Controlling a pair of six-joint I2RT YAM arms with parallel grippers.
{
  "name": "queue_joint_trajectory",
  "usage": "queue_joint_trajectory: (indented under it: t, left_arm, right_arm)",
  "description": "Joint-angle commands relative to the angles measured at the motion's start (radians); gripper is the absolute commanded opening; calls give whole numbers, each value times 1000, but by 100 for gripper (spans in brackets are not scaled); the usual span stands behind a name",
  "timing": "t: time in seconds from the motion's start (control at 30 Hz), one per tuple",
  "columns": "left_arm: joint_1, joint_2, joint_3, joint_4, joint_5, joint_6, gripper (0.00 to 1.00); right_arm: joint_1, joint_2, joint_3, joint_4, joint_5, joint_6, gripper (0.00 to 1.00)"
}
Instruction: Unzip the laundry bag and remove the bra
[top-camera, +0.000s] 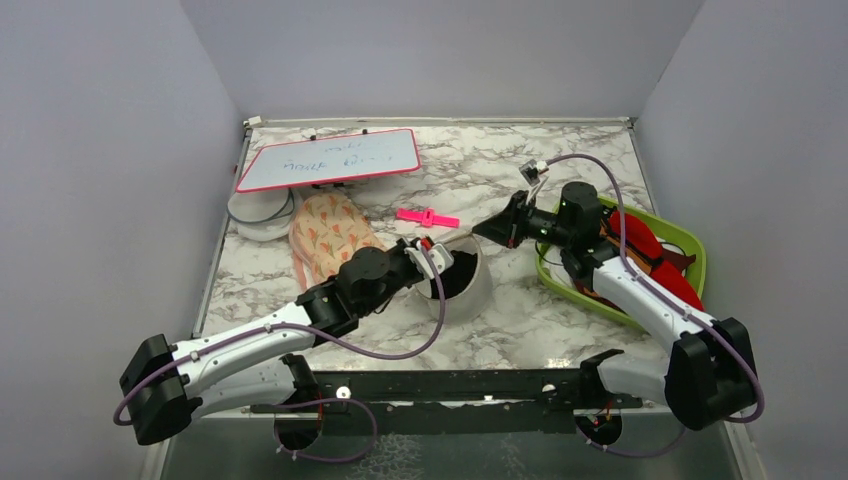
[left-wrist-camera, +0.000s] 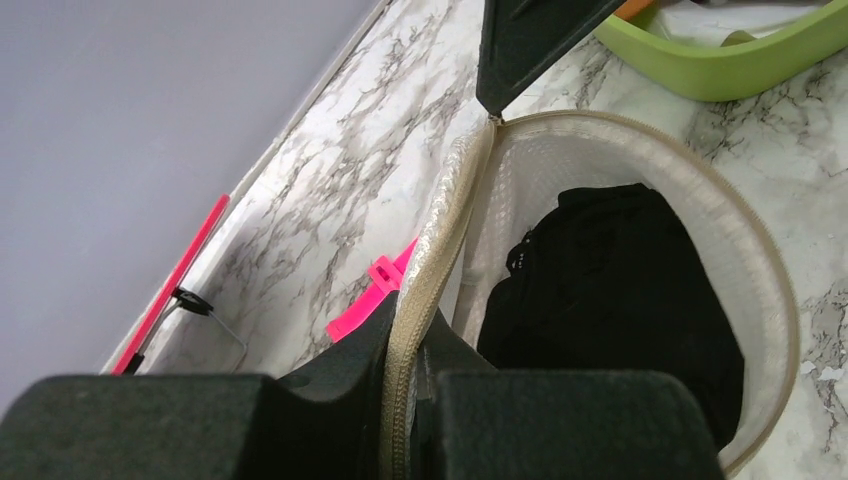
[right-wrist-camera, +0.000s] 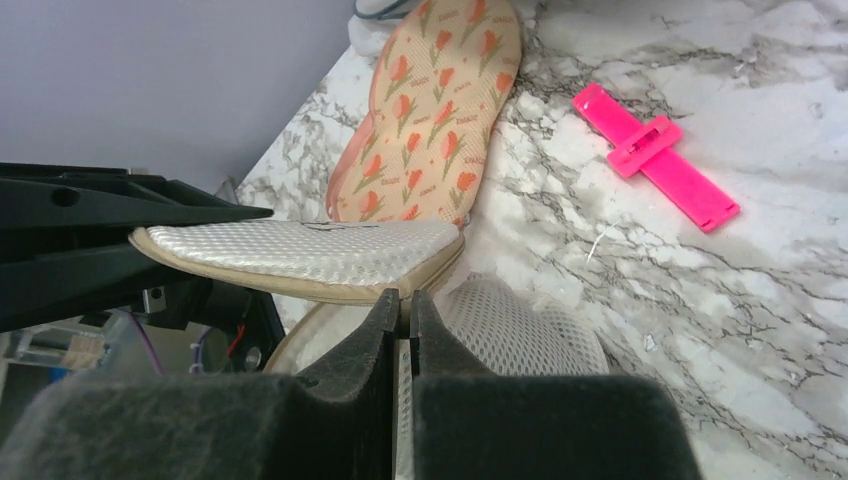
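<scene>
The laundry bag (top-camera: 478, 292) stands open mid-table, its white mesh lid (right-wrist-camera: 300, 250) lifted off the lower half (right-wrist-camera: 520, 340). The black bra (top-camera: 460, 276) lies inside the lower half, plain in the left wrist view (left-wrist-camera: 610, 300). My left gripper (top-camera: 432, 256) is shut on the lid's beige zip rim (left-wrist-camera: 412, 330) and holds the lid up. My right gripper (top-camera: 484, 230) is shut, its tips (right-wrist-camera: 403, 297) at the far joint where the two halves meet, pinching the zip pull there. Its fingers (left-wrist-camera: 530, 40) show in the left wrist view.
A green tray (top-camera: 694, 240) with red and orange garments (top-camera: 650, 245) sits at right under the right arm. A peach floral pouch (top-camera: 325, 235) lies left of the bag, a pink clip (top-camera: 427, 217) behind it, a whiteboard (top-camera: 328, 158) at back left. Walls close three sides.
</scene>
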Motion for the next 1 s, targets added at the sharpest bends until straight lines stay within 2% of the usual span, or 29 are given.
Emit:
queue_joint_trajectory:
  t: [0.0, 0.17, 0.4, 0.5, 0.67, 0.73, 0.8, 0.97]
  left_arm:
    - [-5, -30, -11, 48, -5, 2, 0]
    - [-5, -8, 2, 35, -20, 6, 0]
    - [-6, 42, 30, -6, -32, 6, 38]
    - [-7, 49, 32, -7, -34, 6, 45]
    - [-8, 46, 31, -5, -37, 3, 48]
    - [-9, 41, 29, -1, -37, 2, 57]
    - [-10, 35, 25, 1, -34, 3, 57]
    - [-12, 22, 19, 13, -48, 7, 35]
  right_arm:
    - [-48, 42, -15, 84, -104, 46, 1]
    - [-40, 47, -2, 117, -193, 47, 1]
    - [37, 8, 34, 37, -171, -8, 1]
    - [73, 1, 56, 20, -153, -14, 1]
    - [151, 5, 86, 12, -114, -10, 1]
    - [172, 8, 97, 6, -106, -8, 1]
    - [179, 9, 103, 4, -102, -4, 1]
    - [179, -10, 94, -1, -65, -1, 1]
